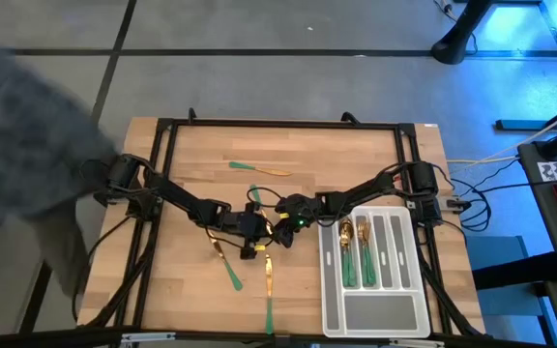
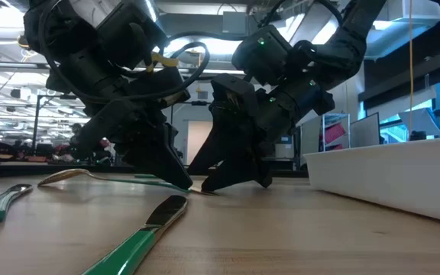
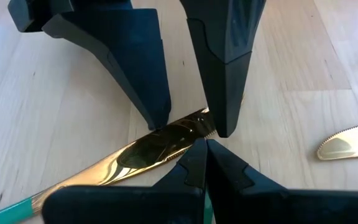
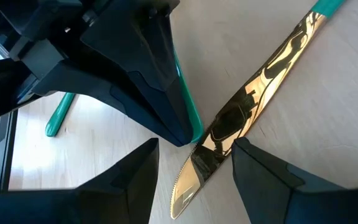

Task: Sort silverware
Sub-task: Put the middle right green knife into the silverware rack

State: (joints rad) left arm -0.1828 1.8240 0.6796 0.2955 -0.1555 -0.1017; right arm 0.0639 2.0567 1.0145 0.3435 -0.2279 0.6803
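A gold-bladed knife (image 3: 148,149) with a green handle (image 1: 254,193) lies flat on the wooden table, mid-table. My left gripper (image 3: 205,144), shut, comes down to the blade's toothed edge near its tip. A thin green strip shows in the seam of its fingers; what it is I cannot tell. My right gripper (image 4: 194,163) is open, one finger on each side of the same blade's tip end (image 4: 194,174); whether they touch it I cannot tell. More silverware lies loose: a knife (image 1: 269,290), a spoon (image 1: 228,269) and a far piece (image 1: 257,169). My left gripper sets the tips of its shut fingers (image 4: 182,127) against the knife blade's toothed edge (image 3: 188,148), close to the tip. The fingers slant down from the table's left side. The knife lies flat on the table, its handle toward the far edge.
The pale grey divided tray (image 1: 409,290) stands at the right near corner, with several green-handled pieces in its long slots. A second knife's blade (image 3: 353,143) lies close by on the near side. A black frame (image 1: 278,124) rims the table.
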